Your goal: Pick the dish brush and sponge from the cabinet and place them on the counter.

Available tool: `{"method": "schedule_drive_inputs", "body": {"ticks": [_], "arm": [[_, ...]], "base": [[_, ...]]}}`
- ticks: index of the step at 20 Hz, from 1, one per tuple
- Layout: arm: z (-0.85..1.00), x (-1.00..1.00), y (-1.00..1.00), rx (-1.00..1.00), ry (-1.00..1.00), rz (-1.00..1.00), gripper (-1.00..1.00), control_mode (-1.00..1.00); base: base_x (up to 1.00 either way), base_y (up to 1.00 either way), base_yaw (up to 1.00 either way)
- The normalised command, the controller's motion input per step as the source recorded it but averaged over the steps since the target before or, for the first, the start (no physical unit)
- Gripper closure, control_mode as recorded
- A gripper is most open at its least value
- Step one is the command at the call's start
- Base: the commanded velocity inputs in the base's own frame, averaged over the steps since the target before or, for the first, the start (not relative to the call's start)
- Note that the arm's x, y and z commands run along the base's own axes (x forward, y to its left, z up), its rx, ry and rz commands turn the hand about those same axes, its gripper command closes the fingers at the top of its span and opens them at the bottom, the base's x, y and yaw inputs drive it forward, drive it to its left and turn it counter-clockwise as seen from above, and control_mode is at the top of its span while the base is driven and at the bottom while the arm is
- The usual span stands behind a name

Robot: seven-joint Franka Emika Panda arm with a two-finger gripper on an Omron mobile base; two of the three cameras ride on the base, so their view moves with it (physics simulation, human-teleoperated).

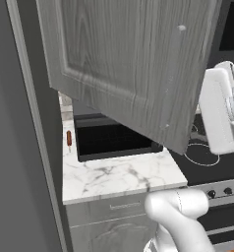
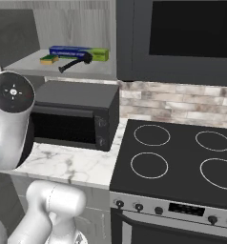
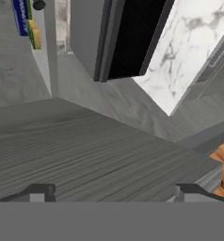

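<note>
While the cabinet door hangs swung wide over the counter, you can see in the hand view that the gripper has its two finger tips spread far apart with nothing between them, close against the grey wood-grain face of that door. In the right base view, look to the pale inner shelf at upper left: the sponge lies at the left end of the shelf, yellow with a green top, and the dish brush lies just to its right, its thin black handle angled toward the near edge. A long blue-and-green box lies behind both, toward the far side of the shelf. Below the shelf, a black toaster oven sits at the far part of the marble counter, and the black stovetop adjoins the counter on the right. In the left base view, a small orange-red stick lies on the counter beside the oven's left side, near the wall.
</note>
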Motion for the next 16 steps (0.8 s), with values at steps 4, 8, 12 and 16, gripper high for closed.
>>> {"method": "schedule_drive_inputs", "body": {"ticks": [4, 8, 12, 16], "arm": [[-0.07, 0.39, 1.0, 0.0, 0.0, -0.04, -1.0, -1.0], [-0.08, 0.38, 0.91, 0.0, 0.02, 0.0, -1.0, -1.0], [-0.07, 0.36, 0.79, 0.01, 0.02, 0.0, -1.0, -1.0], [0.0, 0.23, 0.41, 0.0, 0.02, 0.0, -1.0, -1.0]], "base": [[0.0, 0.0, 0.0], [0.0, 0.0, 0.0], [0.0, 0.0, 0.0], [0.0, 0.0, 0.0]]}}
